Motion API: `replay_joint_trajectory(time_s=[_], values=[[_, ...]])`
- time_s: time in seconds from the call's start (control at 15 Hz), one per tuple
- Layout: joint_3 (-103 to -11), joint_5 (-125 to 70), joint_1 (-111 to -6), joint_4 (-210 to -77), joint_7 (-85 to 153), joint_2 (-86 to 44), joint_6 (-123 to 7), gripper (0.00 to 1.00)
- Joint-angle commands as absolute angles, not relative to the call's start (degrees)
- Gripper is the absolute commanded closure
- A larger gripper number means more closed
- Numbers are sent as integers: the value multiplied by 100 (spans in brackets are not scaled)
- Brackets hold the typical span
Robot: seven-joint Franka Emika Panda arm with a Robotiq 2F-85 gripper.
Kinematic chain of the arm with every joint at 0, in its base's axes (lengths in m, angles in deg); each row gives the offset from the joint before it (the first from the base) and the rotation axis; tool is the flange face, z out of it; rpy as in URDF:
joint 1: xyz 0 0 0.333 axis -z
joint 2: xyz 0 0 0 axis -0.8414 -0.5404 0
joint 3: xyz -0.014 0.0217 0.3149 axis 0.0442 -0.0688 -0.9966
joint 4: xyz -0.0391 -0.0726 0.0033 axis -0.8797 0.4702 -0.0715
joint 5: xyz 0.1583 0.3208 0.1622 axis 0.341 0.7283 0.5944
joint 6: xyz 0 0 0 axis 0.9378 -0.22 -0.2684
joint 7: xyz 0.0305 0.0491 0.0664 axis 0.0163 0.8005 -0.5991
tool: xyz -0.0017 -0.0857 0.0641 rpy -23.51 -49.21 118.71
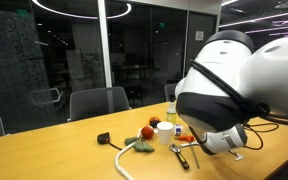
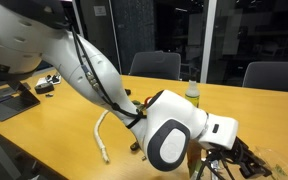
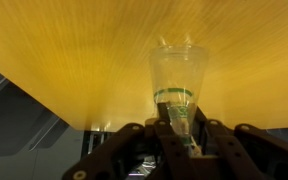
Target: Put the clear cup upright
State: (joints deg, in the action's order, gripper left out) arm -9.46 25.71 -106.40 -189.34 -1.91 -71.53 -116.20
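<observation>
The clear cup [image 3: 179, 72] shows in the wrist view as a see-through tumbler with a green band. It is held on its side above the yellow wooden table [image 3: 64, 60], its wide mouth pointing away from me. My gripper [image 3: 180, 128] has its fingers closed on the near end of the cup. In the first exterior view the arm's body hides the cup. The gripper [image 1: 227, 141] hangs low over the table at the right, and also shows in an exterior view [image 2: 236, 158].
A clear bottle with a white top [image 1: 171, 112], a white round container [image 1: 165, 128], a red round object [image 1: 147, 131], utensils [image 1: 180, 153] and a white cable [image 1: 124, 155] lie on the table. Office chairs [image 1: 96, 102] stand behind it. The table edge [image 3: 74, 125] is near.
</observation>
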Motion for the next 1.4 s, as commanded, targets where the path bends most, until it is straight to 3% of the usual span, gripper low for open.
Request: replay_joint_trajectory(time_s=[0.0,0.67,0.73,1.27,1.33], values=[[-867,2853,-10959,-18603,-451,-8028,-11076,93],[-521,3134,-11866,-18265,-1517,-9800,-9938,94],[-527,2221,-11607,-18770,-1899,-9101,-10527,94],[-219,507,-11757,-18835,-3315,-9092,-10141,92],[-206,357,-11747,-18798,-3442,-9081,-10089,52]])
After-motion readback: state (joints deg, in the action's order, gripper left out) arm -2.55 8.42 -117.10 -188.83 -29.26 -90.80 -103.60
